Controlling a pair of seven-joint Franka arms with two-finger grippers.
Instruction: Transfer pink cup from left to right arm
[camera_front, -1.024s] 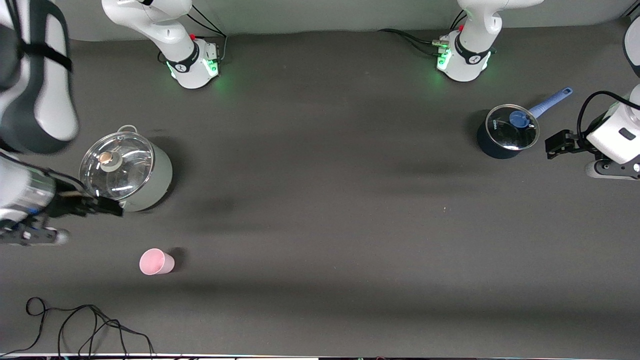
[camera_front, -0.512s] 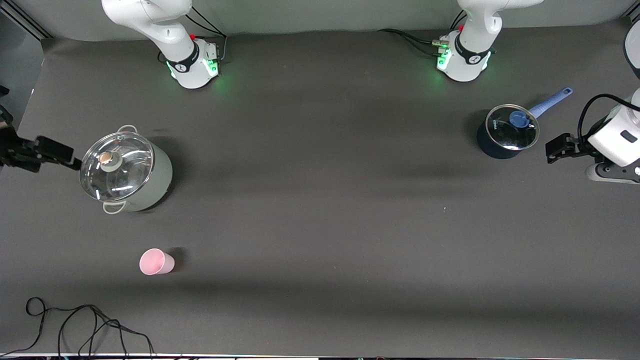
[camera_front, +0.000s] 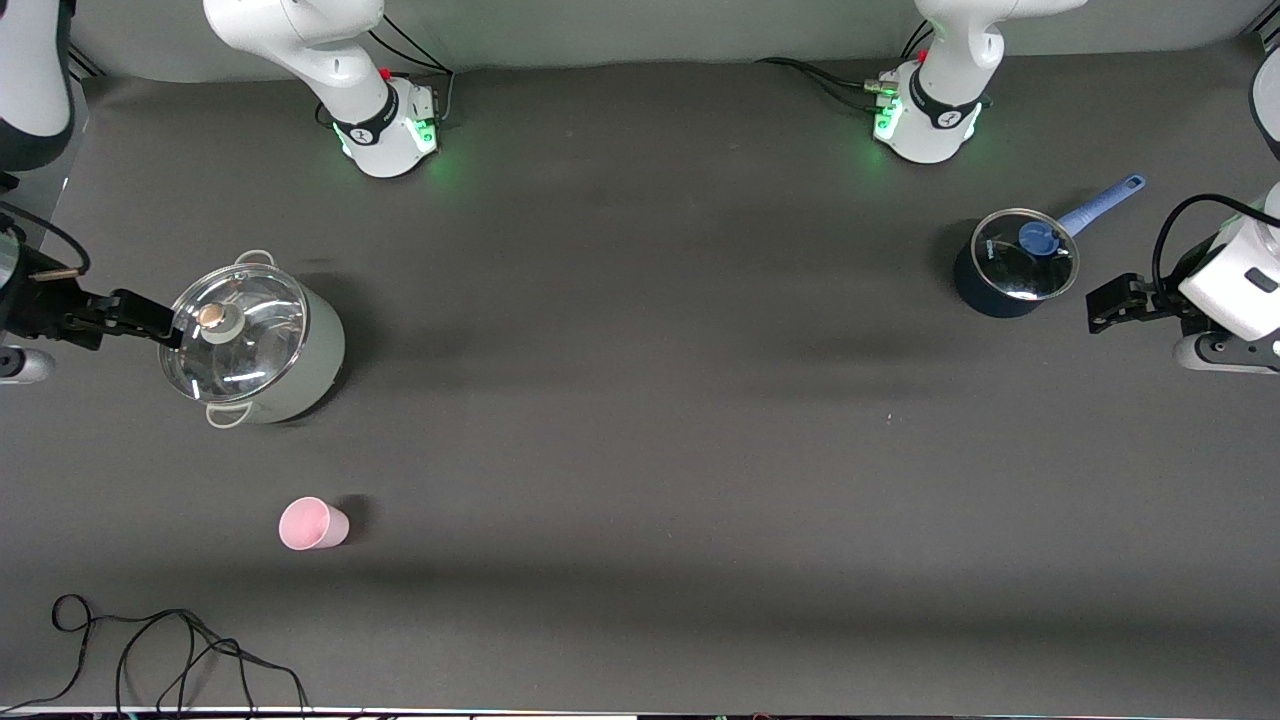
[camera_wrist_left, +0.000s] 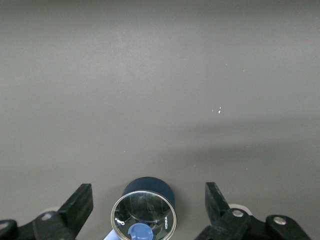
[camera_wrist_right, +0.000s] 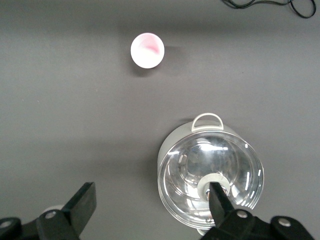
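A dark grey matte sheet covers the worktop (camera_front: 640, 420) from edge to edge, lying smooth with a few faint creases and small pale specks. Broad soft shadows run across it in bands, darker toward the edge nearest the front camera. Along the edge where the bases stand, a pale grey-green wall (camera_front: 650, 30) rises, and the sheet's border there is slightly wavy. Green light spills onto the sheet in two spots along that edge. A thin black cable (camera_front: 170, 650) lies in loose loops at the corner nearest the front camera, at the right arm's end.
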